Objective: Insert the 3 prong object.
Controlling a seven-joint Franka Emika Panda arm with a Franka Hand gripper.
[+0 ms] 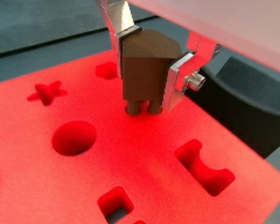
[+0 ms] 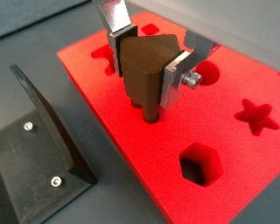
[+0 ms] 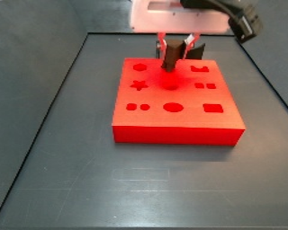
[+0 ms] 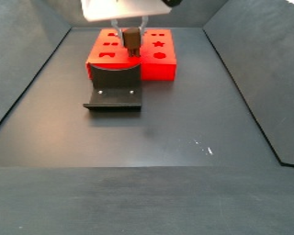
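Clamped between the silver fingers of the gripper, the 3 prong object stands upright over the red block, its prongs touching or just entering the block's top near the middle of one edge. Keep the object vertical, align all prongs with the matching holes, then press straight down without twisting. Beside the block stands the fixture, clear of the gripper
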